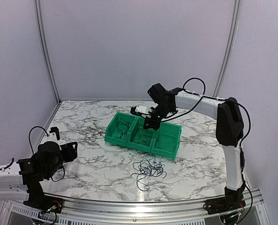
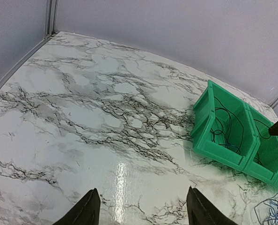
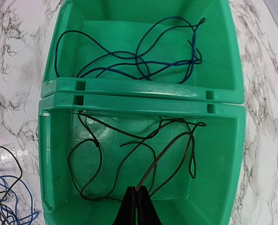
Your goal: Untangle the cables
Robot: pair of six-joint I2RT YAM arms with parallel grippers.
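1. Two green bins [image 3: 143,91] are filled: blue cables [image 3: 139,61] in one, black cables [image 3: 98,145] next door.
2. One dark strand [image 3: 164,157] is clamped by the clenched right pincer [image 3: 135,194].
3. Left pincer [image 2: 142,192] is held released over the bench [image 2: 83,117].
4. Black-and-blue tangle [image 1: 148,169] is sat on the bench, near the bins.

Open tabletop [image 2: 83,117] lies ahead of the left jaws; green bins [image 1: 164,149] (three, joined) and a cable tangle [image 1: 148,169] obstruct the tabletop's centre.

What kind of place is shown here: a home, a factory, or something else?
Probably a robot test booth in a lab: a left arm and right arm bolted to a marble-pattern table, plain partition walls around it, and green bins holding thin cables.
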